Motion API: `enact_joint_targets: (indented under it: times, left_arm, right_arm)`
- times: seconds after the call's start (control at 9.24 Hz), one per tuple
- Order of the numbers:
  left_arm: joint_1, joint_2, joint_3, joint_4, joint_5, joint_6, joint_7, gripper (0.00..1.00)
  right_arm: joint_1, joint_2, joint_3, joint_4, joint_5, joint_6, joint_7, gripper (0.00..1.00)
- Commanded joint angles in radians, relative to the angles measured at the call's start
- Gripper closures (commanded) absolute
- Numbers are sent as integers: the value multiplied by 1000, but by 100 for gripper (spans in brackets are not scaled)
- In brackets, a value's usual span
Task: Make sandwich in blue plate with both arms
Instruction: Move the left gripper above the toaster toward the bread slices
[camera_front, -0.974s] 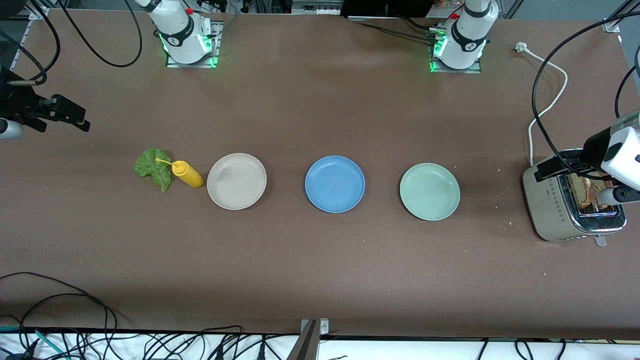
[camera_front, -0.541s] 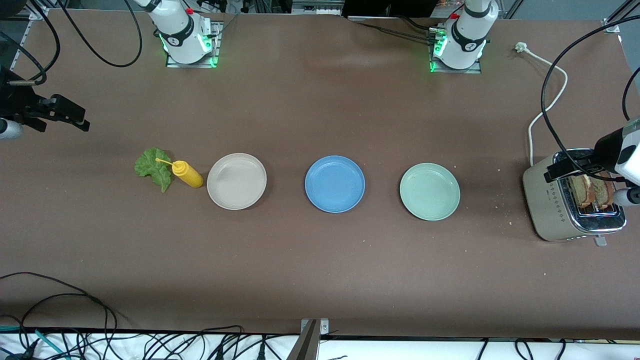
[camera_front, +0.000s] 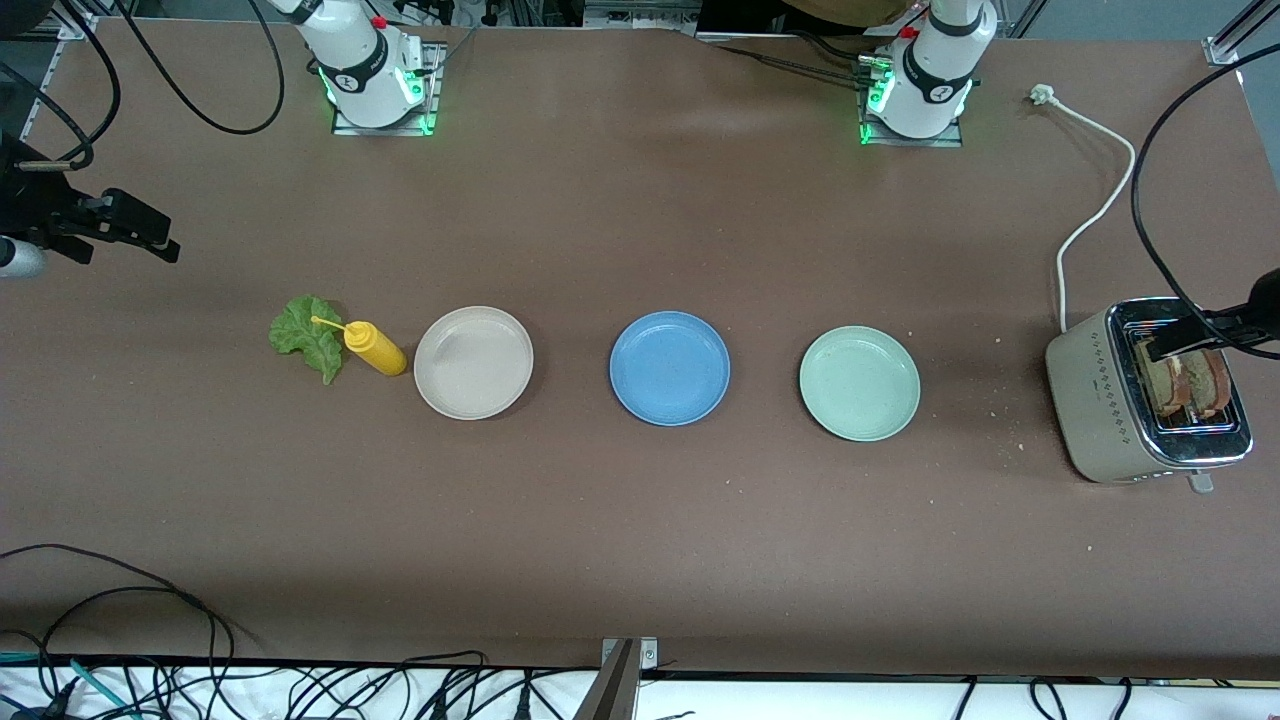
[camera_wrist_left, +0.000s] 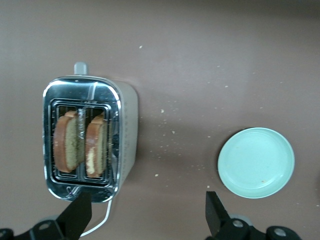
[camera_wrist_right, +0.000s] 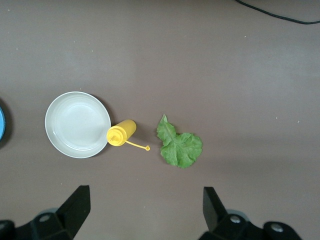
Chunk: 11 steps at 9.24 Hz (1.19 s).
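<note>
Three plates sit in a row across the brown table (camera_front: 640, 520): a beige-white plate (camera_front: 473, 362) toward the right arm's end, the blue plate (camera_front: 669, 368) in the middle with nothing on it, and a pale green plate (camera_front: 859, 383) toward the left arm's end.

Looking across the table, the toaster (camera_front: 1100, 400) shows both bread slices plainly past the dark fingers at the frame's edge. The left wrist view looks straight down into it — two toast slices (camera_wrist_left: 82, 145), one upright in each slot — with the green plate well apart from it. The left gripper (camera_wrist_left: 147, 212) hangs over the table beside the toaster, its fingers spread wide, grasping nothing.

The right wrist view gives the other end: one lettuce leaf (camera_wrist_right: 180, 146) flat on the table, one yellow sauce bottle (camera_wrist_right: 121, 133) lying on its side between leaf and beige-white plate, its nozzle toward the leaf. The right gripper (camera_wrist_right: 145, 207) is up over the table near them — released, empty.
</note>
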Motion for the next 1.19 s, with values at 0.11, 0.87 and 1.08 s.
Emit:
enact_joint_targets:
  times: [0.11, 0.87, 1.08]
  left_arm:
    - [109, 46, -5, -4, 19, 29, 135, 0]
    - [160, 150, -7, -27, 24, 81, 137, 0]
    - [150, 100, -28, -29, 12, 60, 135, 0]
  right_arm:
    - [3, 0, 4, 18, -14, -19, 3, 0]
    - [3, 0, 5, 18, -12, -21, 3, 0]
    - [3, 0, 5, 20, -12, -21, 3, 0]
